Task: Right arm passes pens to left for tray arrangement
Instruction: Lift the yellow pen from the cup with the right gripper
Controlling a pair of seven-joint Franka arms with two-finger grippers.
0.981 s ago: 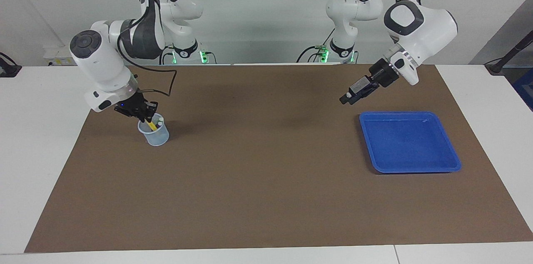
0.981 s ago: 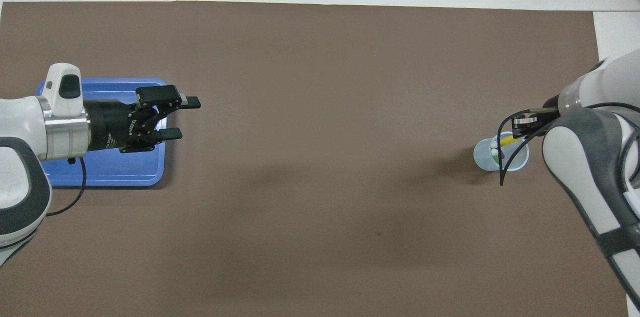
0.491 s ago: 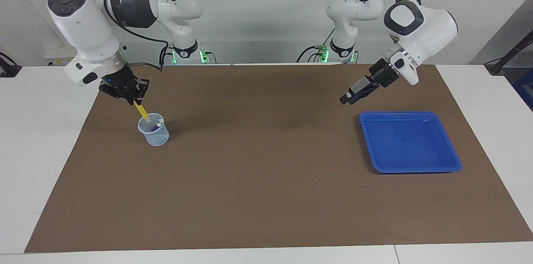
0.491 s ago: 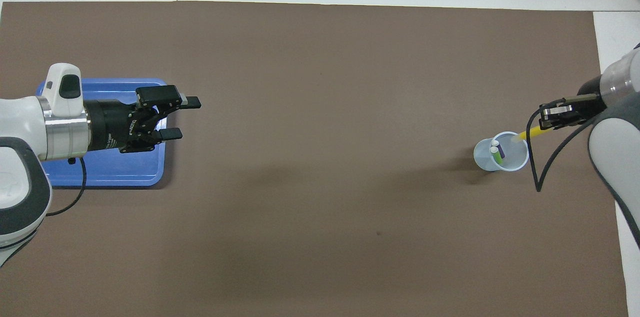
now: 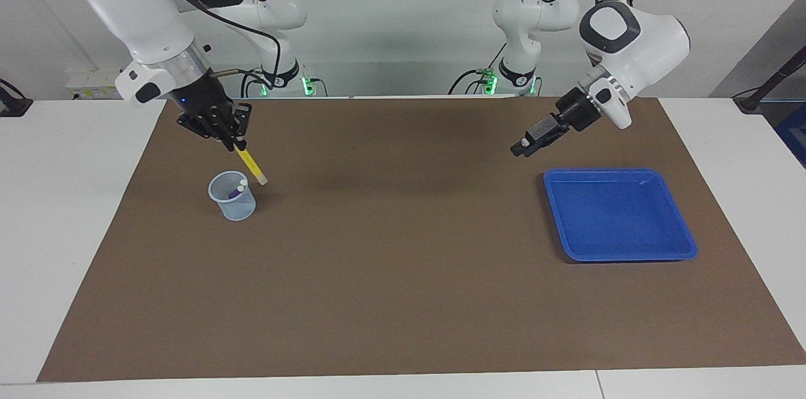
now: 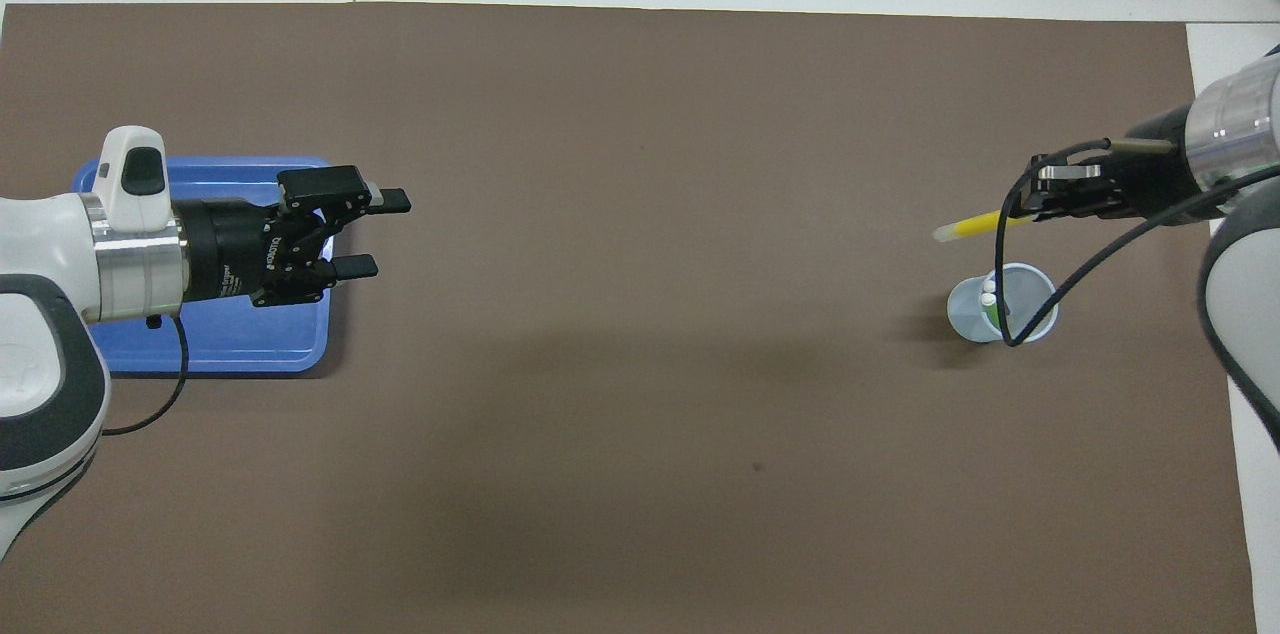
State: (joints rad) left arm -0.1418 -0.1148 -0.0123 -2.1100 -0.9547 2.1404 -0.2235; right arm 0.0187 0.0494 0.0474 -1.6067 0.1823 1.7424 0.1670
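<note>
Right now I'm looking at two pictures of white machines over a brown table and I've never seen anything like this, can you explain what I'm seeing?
These are two robot arms, each ending in a two-finger gripper. One picture is taken from across the table, facing the arms. The other looks steeply down from above the arms' own end, so the sides appear swapped between them.

A brown mat covers the table. At the right arm's end stands a small pale-blue cup with two more pens in it. At the left arm's end lies a shallow blue tray with nothing in it.

The right gripper is shut on a yellow pen, holding it slanted in the air, just above the cup. The left gripper is open, waiting in the air by the tray's edge nearer to the table's middle.
</note>
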